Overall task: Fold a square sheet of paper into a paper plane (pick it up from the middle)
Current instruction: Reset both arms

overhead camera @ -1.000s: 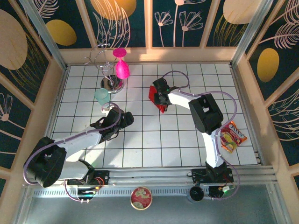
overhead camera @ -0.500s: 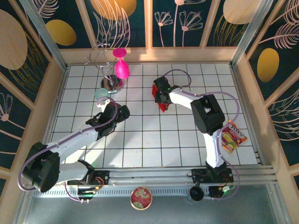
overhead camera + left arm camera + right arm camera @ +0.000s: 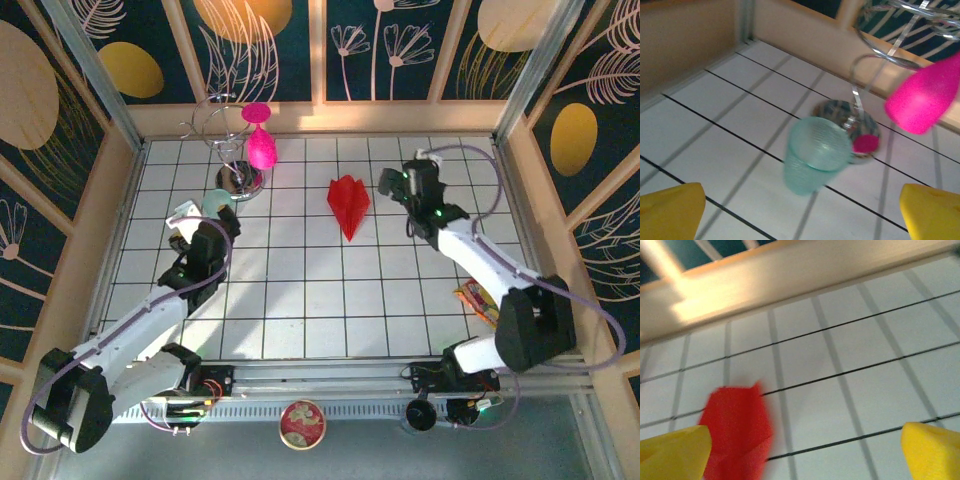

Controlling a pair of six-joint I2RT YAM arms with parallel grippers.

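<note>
The square sheet of paper lies folded into a red, pointed paper plane (image 3: 348, 204) on the white grid table, tip toward the near side. My right gripper (image 3: 392, 182) hovers about one tile to its right, open and holding nothing. In the right wrist view the red paper (image 3: 737, 432) sits beside the left yellow finger (image 3: 672, 452), and the gap between the fingers of the right gripper (image 3: 802, 455) shows bare table. My left gripper (image 3: 200, 225) is at the far left, open, with its yellow fingers (image 3: 670, 210) wide apart.
A teal cup (image 3: 815, 155) stands just ahead of the left gripper (image 3: 800, 215). Behind it are a wire stand (image 3: 230, 150) and a magenta goblet (image 3: 261, 140). A snack bag (image 3: 478, 300) lies under the right arm. A round tin (image 3: 302, 423) sits on the front rail.
The right gripper opened, let go of the red paper and drew away to the right. The left arm swung back left toward the teal cup.
</note>
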